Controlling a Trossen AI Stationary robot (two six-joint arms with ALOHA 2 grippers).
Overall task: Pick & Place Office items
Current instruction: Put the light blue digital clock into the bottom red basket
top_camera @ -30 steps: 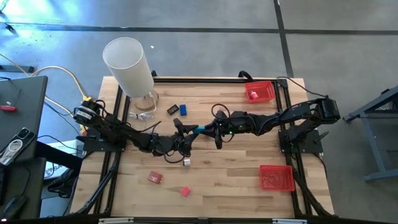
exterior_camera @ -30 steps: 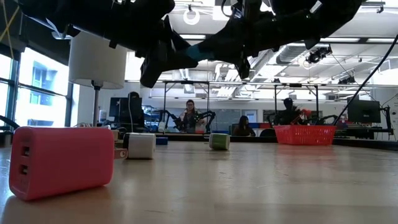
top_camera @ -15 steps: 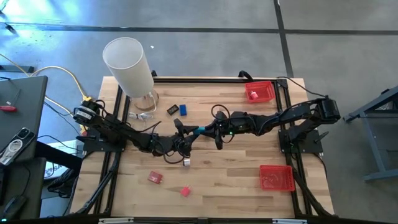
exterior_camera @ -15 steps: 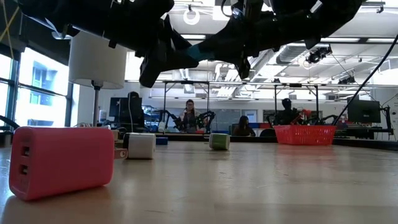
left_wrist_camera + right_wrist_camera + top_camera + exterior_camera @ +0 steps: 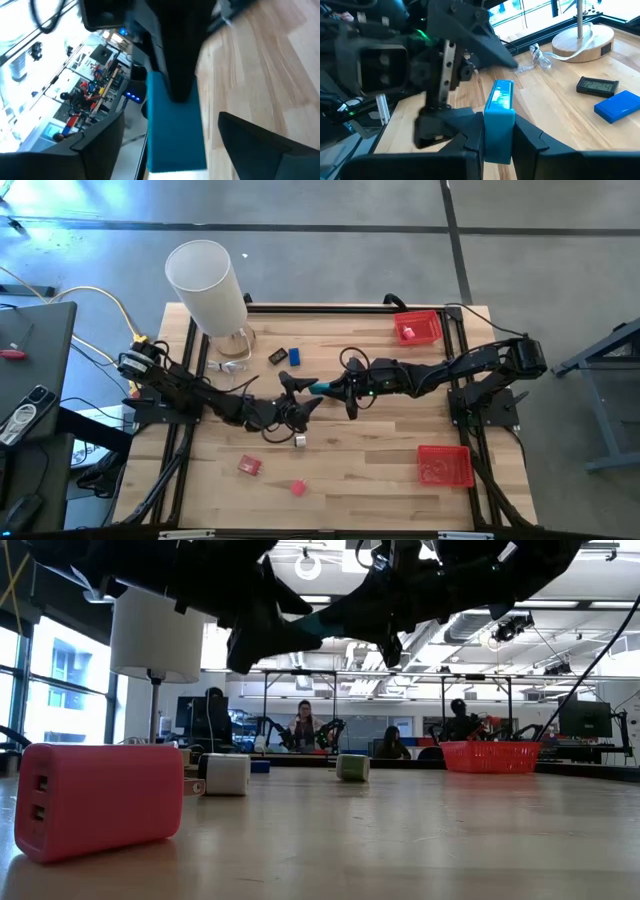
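A teal office item [image 5: 318, 387] hangs above the table's middle, between my two grippers. My right gripper [image 5: 332, 387] reaches in from the table's right and is shut on it. My left gripper [image 5: 298, 394] faces it from the left and is open. Its fingers [image 5: 95, 150] stand on either side of the teal item's [image 5: 175, 130] free end, with a gap on each side. On the table lie a blue item [image 5: 294, 357], a black one [image 5: 278, 356], a white one [image 5: 300, 440], a red one [image 5: 249, 466] and a pink one [image 5: 298, 488]. My right gripper pinches the teal item's two broad sides [image 5: 498, 134] between its two fingers [image 5: 532, 140], at the end nearer its own arm. The fingers come about level from the table's right and lie along the item. The item sticks out past them toward the left arm, clear of the table.
A tall white cylinder [image 5: 205, 285] stands on a wooden foot at the far left. Red trays sit at the far right [image 5: 418, 327] and near right [image 5: 444, 465]. In the low view a pink block [image 5: 100, 800] is close, and a white [image 5: 227, 773] and a green piece [image 5: 352, 767] lie farther off.
My left gripper has opened and let go of the teal item, its fingers now spread to either side of it. My right gripper has kept its hold. The item and both arms have stayed in place.
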